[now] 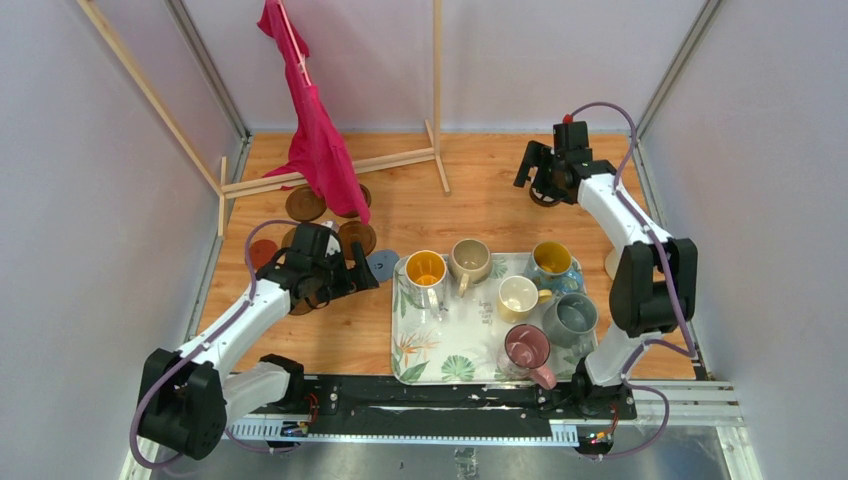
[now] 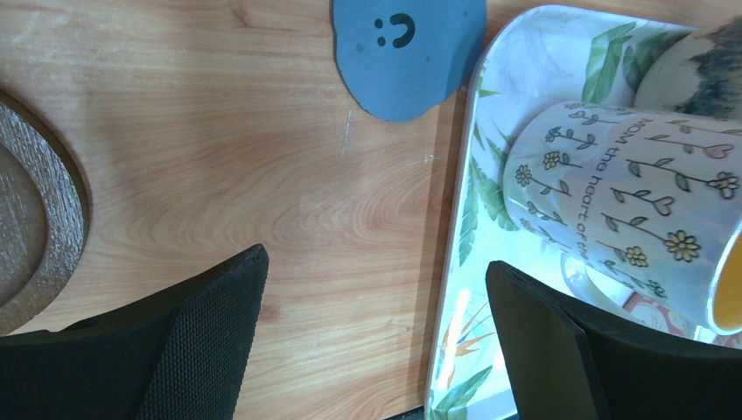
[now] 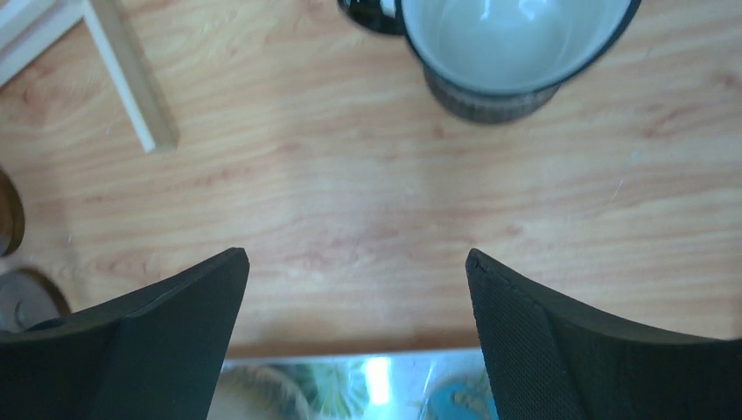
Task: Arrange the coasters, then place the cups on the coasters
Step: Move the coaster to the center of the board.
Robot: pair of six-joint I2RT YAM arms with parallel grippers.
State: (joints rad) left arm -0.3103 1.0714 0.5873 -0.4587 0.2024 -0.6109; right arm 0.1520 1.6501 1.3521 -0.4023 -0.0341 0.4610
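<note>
My left pincer [image 2: 376, 262] hangs spread wide and empty over bare counter [image 2: 219, 131]. In its wrist view the grey-blue coaster [image 2: 407, 52] lies flat at 12 o'clock, just ahead of the open jaws, its edge just beside the rim of the leaf-printed tray [image 2: 468, 219] at 3 o'clock. A brown coaster [image 2: 26, 227] shows at 9 o'clock, and the overhead view has more discs at about 11 o'clock from this pincer. The coasters are round, so no long axis dictates my wrist angle. I judge the left arm to be the one for arranging them, being much the nearer. My right pincer [image 3: 354, 254] is equally spread and holds nothing. It sits at the counter's far right, with the white dark-rimmed cup [image 3: 516, 44] upright on the counter at 1 o'clock in its view. As for writing, the flowered cup [image 2: 630, 201] on the tray reads "MOM the heart of th", the rest cut off, and the grey-blue coaster carries a cut-out smiley face.
</note>
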